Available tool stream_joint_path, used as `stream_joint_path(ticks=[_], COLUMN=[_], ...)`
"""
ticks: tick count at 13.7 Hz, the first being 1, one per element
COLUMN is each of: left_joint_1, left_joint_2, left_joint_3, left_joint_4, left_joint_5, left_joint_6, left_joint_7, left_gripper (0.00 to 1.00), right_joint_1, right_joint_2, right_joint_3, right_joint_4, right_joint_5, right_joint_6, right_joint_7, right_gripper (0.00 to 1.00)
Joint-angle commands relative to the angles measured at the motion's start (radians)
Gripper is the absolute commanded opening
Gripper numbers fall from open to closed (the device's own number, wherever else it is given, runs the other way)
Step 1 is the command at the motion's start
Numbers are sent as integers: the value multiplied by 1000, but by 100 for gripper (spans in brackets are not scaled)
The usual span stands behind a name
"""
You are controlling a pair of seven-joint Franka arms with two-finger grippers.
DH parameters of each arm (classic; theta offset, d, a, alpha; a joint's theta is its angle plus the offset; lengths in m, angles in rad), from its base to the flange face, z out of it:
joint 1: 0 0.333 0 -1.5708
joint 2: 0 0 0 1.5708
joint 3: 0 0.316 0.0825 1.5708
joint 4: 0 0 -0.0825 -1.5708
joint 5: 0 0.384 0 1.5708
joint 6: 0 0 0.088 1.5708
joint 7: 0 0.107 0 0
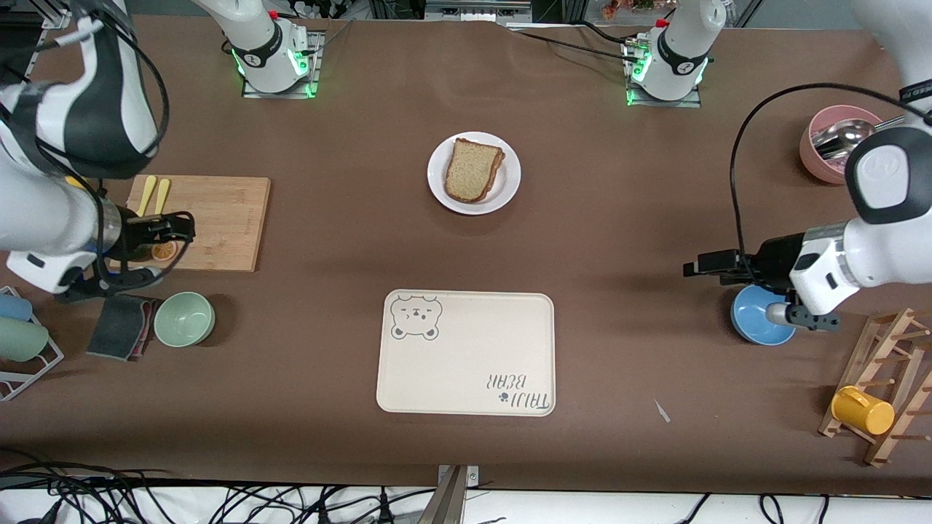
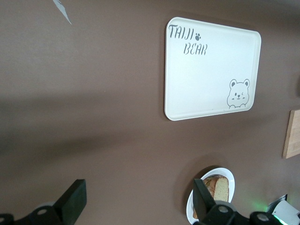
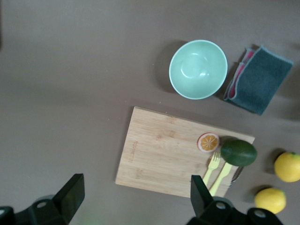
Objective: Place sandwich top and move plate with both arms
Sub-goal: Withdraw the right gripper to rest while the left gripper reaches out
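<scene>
Cream bear tray (image 1: 466, 353) nearest, plate (image 1: 510, 171) with sandwich top (image 1: 472, 169) farther. Well apart from both: left gripper (image 1: 700, 265) unclenched over brown table (image 1: 619, 218); right gripper (image 1: 178, 229) unclenched over cutting board (image 1: 218, 218).

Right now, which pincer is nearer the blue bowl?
Left. The left pincer hangs open high above the blue bowl, toward the plate. The right pincer is open over the cutting board at the right arm's end of the table.

matt brown table cover (image 1: 328, 349); glossy white plate (image 1: 510, 171) (speckled bread (image 1: 472, 171) on it); pale wooden board (image 1: 218, 218); smooth cream tray (image 1: 466, 364).
</scene>
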Motion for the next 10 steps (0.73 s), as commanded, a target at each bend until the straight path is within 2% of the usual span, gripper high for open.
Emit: stream_joint_path(ticks=[1,2,3,4,6,7,8,10], left_joint_1=[-10,-12,-13,-15,-13,-16,-19,-19], left_joint_2=[37,46,49,46,43,43,45,52], left_joint_3=[-10,-23,-30,-39,-79,-94,-109,-161], left_joint_4=[-6,-8,-15,-47,-124,-162,-195,-273], left_joint_5=[-47,-66,-67,-67,-78,-77,-78,-128], left_joint_6=[18,38,55,64,131,185,222,312], left_joint_7=[61,63,64,78,150,149,149,149], left_gripper=[100,100,98,96,95,95,99,99], right_joint_1=[-102,-128,-144,-182,-226,-228,-222,-195], right_joint_2=[-194,-238,-245,-248,-277,-277,-277,-318], right_joint_3=[29,32,32,37,71,65,54,26], right_joint_4=[-244,-292,-305,-303,-297,-289,-276,-268], right_joint_5=[35,37,37,40,101,134,139,123], right_joint_6=[164,247,269,267,231,238,231,218], right_joint_7=[22,23,22,16,25,22,23,14], right_gripper=[100,100,100,100,100,100,100,100])
